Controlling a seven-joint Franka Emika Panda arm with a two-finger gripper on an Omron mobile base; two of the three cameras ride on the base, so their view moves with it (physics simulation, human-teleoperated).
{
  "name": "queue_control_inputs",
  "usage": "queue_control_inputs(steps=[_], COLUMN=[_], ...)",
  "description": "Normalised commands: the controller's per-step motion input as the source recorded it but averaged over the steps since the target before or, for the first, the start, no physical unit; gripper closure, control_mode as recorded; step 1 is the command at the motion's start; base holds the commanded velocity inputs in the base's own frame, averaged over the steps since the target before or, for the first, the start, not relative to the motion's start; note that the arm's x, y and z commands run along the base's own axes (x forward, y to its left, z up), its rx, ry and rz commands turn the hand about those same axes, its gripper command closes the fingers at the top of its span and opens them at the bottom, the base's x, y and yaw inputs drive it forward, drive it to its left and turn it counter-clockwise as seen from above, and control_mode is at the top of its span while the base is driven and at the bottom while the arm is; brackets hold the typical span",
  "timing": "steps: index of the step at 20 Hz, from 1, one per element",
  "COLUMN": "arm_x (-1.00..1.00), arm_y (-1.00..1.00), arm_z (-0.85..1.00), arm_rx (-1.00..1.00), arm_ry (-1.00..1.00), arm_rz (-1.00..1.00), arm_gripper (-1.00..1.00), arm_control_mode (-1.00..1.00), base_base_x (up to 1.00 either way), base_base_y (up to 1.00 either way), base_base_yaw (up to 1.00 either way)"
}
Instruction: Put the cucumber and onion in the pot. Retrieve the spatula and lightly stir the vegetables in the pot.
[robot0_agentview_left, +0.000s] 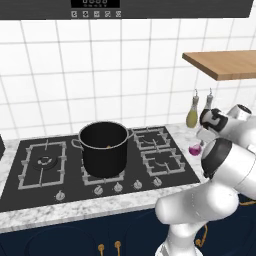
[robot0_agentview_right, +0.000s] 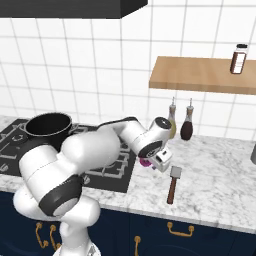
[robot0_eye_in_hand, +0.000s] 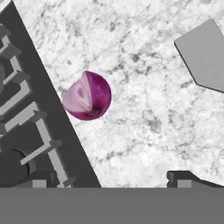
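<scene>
Beside the stove edge (robot0_eye_in_hand: 52, 109), onion (robot0_eye_in_hand: 87, 96) under wide-open tool (robot0_eye_in_hand: 114, 180).

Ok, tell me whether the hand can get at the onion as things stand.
Probably yes. The open hand hangs over the onion, which lies alone on bare counter beside the stove's edge, nothing between them.

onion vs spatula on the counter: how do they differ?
The onion is round and purple; the spatula is long, with a grey blade and brown handle. The onion lies at the cooktop's edge; the spatula lies farther out on the marble. Both rest loose on the counter, ungripped.
</scene>
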Motion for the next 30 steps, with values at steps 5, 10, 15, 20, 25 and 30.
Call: queue_control_inputs(steps=[5,10,15,20,25,30], arm_x=[0.36,0.42,0.45,0.36,0.04,0.0], arm_y=[0.0,0.0,0.0,0.0,0.0,0.0], arm_z=[-0.33,-0.21,-0.22,-0.32,-0.31,-0.17], arm_rx=[0.05,0.03,0.03,0.04,0.0,0.0], arm_ry=[-0.07,-0.02,0.0,0.0,0.0,0.0], arm_rz=[0.0,0.0,0.0,0.0,0.0,0.0], arm_gripper=[-1.0,-1.0,-1.0,-1.0,-1.0,1.0], arm_control_mode=[-1.0,-1.0,-1.0,-1.0,-1.0,-1.0], base_base_x=[0.0,0.0,0.0,0.0,0.0,0.0], base_base_y=[0.0,0.0,0.0,0.0,0.0,0.0], base_base_yaw=[0.0,0.0,0.0,0.0,0.0,0.0])
